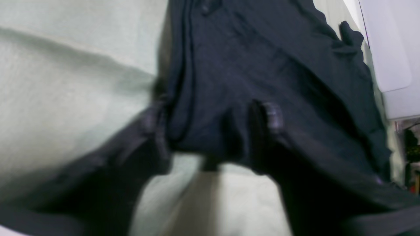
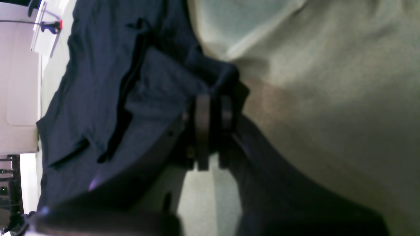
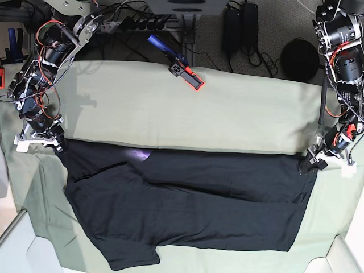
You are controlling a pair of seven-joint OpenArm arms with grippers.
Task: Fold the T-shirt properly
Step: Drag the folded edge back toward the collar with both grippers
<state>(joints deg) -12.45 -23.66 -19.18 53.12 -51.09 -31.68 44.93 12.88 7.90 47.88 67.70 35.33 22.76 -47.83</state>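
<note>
Our right hand (image 2: 212, 108) is pinched together on a bunched corner of the black T-shirt (image 3: 187, 210), at the shirt's edge on the base view's left. Our left hand (image 1: 216, 121) has its fingers (image 1: 272, 114) parted around a fold of the shirt's opposite edge, though blur keeps us from telling whether they grip it. Between the two hands the T-shirt lies folded over on itself on the pale green sheet (image 3: 227, 114) covering the worktop.
</note>
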